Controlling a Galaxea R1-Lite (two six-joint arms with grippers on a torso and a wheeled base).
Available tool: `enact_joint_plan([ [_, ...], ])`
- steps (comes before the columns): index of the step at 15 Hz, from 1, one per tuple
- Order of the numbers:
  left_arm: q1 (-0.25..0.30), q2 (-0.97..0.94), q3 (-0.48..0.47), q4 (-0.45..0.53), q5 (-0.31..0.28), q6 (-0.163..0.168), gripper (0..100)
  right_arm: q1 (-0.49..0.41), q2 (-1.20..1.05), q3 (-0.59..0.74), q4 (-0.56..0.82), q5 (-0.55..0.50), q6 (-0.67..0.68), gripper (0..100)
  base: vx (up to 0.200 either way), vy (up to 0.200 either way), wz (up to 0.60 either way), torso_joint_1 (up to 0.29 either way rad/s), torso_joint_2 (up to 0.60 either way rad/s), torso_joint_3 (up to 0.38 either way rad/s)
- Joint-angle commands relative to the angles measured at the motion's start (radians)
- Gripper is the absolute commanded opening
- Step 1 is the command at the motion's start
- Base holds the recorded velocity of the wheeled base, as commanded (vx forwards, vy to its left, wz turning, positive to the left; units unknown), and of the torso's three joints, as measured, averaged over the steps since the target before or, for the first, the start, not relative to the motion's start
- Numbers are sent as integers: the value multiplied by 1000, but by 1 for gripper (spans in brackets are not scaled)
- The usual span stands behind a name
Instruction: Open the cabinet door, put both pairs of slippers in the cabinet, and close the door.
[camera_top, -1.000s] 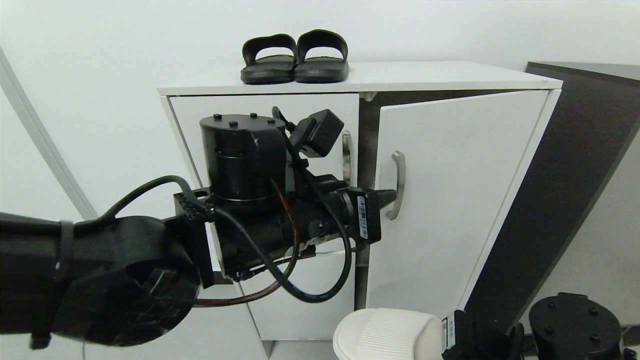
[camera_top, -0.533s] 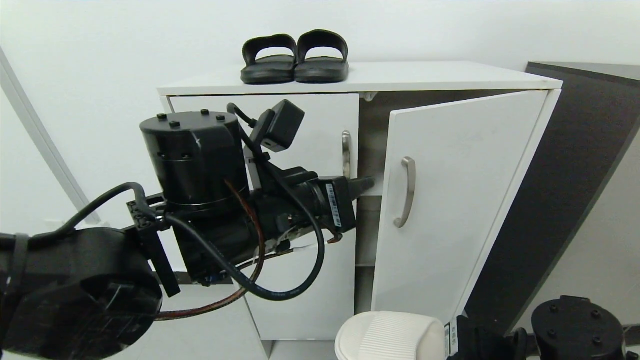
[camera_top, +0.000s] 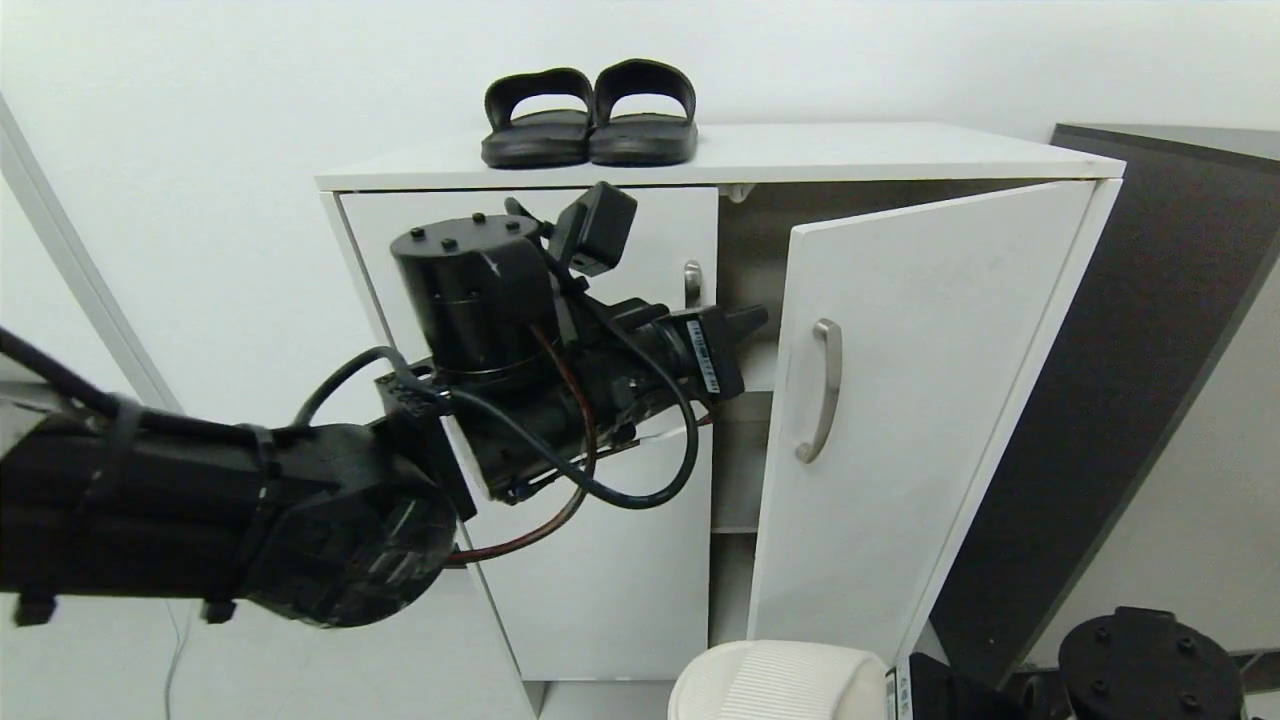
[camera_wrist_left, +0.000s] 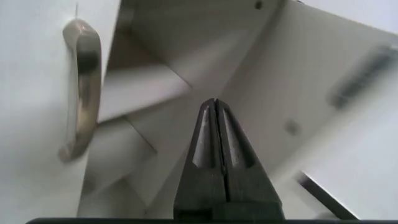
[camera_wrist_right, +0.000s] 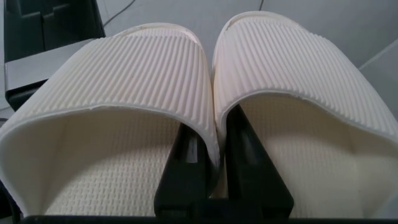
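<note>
The right door (camera_top: 920, 400) is ajar, and there's a narrow gap between its free edge and the shut left door (camera_top: 600, 560). The left tool (camera_top: 755, 318), jaws together, sits at that gap's mouth. A shelf (camera_top: 742, 375) crosses inside. Down low, white slippers (camera_top: 780, 680) clamped in the right tool (camera_wrist_right: 214, 146) crowd the door's foot.

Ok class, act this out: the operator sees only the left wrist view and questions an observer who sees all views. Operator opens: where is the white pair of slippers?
Observer: The right gripper is shut on the white slippers, pinching their inner walls together.
Operator: And the black pair?
Observer: The black slippers sit side by side on the cabinet top.
Operator: Is my gripper on the right door's handle?
Observer: No, the left gripper is in the gap, apart from that handle.
</note>
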Motion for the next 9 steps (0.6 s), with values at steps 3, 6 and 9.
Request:
enact_joint_plan([
  [3,0,95,-71,3,6,-2,0,3,14,1,-1,0,1,0,0,0,0,0,0,0],
  [6,0,95,-69,0,11,-6,0,22,31,7,-1,0,-1,0,-133,0,0,0,5,-2],
  [9,-6,90,-62,-4,34,-9,0,33,32,15,-1,0,1,0,-200,0,0,2,2,12],
])
